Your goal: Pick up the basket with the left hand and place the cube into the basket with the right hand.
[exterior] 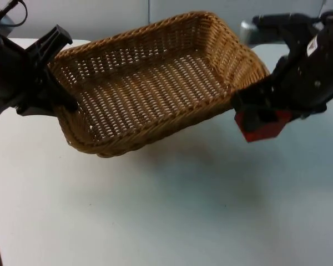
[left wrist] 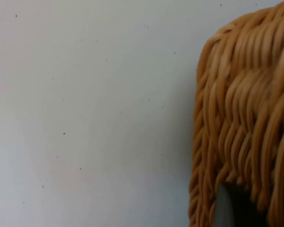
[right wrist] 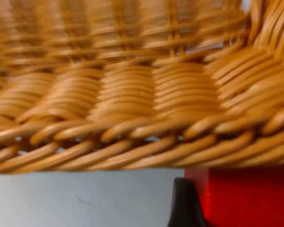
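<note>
A tan wicker basket (exterior: 150,83) hangs tilted above the table, its shadow on the white surface beneath. My left gripper (exterior: 58,91) is shut on the basket's left rim; the woven wall (left wrist: 246,123) is close in the left wrist view. My right gripper (exterior: 261,113) is shut on a red cube (exterior: 263,128), held just outside the basket's right corner, slightly below the rim. In the right wrist view the cube (right wrist: 248,196) sits right under the basket's woven side (right wrist: 132,109), with a black fingertip (right wrist: 182,203) against it.
The white table (exterior: 166,216) stretches open in front of the basket. A grey partition wall (exterior: 100,14) runs along the back edge.
</note>
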`<action>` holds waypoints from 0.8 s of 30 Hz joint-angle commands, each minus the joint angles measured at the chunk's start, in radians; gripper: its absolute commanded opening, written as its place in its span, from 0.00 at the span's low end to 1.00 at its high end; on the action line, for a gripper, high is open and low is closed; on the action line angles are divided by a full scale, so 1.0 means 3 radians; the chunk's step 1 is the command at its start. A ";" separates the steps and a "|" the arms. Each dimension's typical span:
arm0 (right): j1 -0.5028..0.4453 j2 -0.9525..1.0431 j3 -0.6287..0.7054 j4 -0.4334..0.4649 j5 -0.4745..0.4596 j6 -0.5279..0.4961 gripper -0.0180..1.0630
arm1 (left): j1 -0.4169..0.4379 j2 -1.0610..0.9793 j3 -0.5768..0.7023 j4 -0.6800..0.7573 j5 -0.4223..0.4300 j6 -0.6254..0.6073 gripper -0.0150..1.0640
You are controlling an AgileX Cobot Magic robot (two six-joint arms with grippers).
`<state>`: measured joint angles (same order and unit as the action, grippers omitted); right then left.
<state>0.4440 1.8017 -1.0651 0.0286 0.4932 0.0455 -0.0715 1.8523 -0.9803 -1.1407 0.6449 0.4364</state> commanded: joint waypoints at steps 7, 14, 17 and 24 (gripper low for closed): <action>-0.0017 -0.0433 -0.0385 0.0009 0.0826 0.0012 0.01 | -0.0002 -0.0058 -0.0021 -0.0084 0.0052 0.0002 0.01; -0.0017 -0.0539 -0.0385 0.0089 0.0926 0.0018 0.01 | -0.0002 -0.0058 -0.0021 -0.0084 0.0052 0.0002 0.01; -0.0017 -0.0533 -0.0385 0.0069 0.0902 -0.0017 0.01 | -0.0002 -0.0058 -0.0021 -0.0084 0.0052 0.0002 0.01; 0.0064 -0.0533 -0.0385 0.0609 0.0412 -0.1106 0.01 | -0.0002 -0.0058 -0.0021 -0.0084 0.0052 0.0002 0.01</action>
<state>0.4520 1.6483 -1.1697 0.1667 0.6710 -0.2047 -0.0715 1.8500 -0.9803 -1.1368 0.6456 0.4361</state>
